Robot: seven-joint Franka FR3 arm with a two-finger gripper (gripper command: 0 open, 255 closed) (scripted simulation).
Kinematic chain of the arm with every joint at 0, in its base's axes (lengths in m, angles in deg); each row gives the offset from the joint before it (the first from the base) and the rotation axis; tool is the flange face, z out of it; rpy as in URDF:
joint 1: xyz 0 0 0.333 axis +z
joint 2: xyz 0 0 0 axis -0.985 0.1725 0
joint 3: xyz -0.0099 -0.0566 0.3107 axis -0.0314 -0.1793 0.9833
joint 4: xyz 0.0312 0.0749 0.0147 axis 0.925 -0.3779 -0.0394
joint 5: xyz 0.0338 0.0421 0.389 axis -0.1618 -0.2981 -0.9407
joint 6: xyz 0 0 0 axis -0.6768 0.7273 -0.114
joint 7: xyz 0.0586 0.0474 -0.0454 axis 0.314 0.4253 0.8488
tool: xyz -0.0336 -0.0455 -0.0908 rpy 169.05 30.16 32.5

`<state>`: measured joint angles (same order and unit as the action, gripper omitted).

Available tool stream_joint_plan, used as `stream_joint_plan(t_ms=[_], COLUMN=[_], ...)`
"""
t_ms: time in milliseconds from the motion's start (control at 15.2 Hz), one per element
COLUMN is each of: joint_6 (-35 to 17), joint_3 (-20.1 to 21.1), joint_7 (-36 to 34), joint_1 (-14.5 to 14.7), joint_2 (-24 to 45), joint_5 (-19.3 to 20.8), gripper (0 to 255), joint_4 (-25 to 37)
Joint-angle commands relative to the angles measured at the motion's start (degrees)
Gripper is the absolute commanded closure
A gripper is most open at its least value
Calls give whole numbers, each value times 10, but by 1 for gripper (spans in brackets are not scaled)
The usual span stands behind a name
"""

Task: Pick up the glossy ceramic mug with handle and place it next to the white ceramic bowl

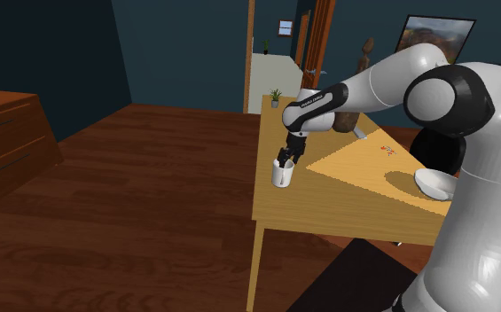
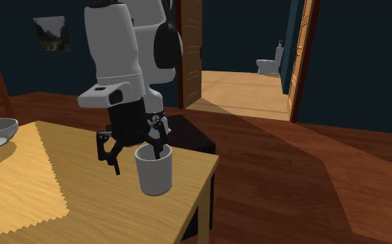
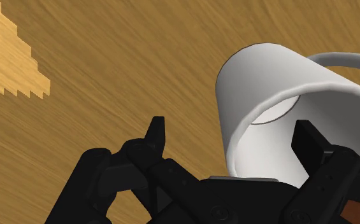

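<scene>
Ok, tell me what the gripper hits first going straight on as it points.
Probably the white mug: the open gripper straddles its wall, one finger over the inside, the other outside above the wooden table. Depth is hard to judge.

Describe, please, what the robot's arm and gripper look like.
The arm is built of glossy white, rounded segments, with black bands at the joints. The gripper is black all over. It has two slim fingers with tapered tips, carried on hinged bar links with round pivots.
</scene>
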<state>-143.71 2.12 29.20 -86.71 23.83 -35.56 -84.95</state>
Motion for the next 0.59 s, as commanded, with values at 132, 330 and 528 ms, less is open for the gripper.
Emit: stream_joint_plan(t_ms=[132, 330, 528], joint_6=[-1, -1, -1], joint_3=[0, 0, 0], joint_7=[0, 0, 0], joint_1=[0, 0, 0], joint_2=[0, 0, 0], joint_5=[0, 0, 0], gripper=[0, 255, 255], joint_4=[0, 0, 0])
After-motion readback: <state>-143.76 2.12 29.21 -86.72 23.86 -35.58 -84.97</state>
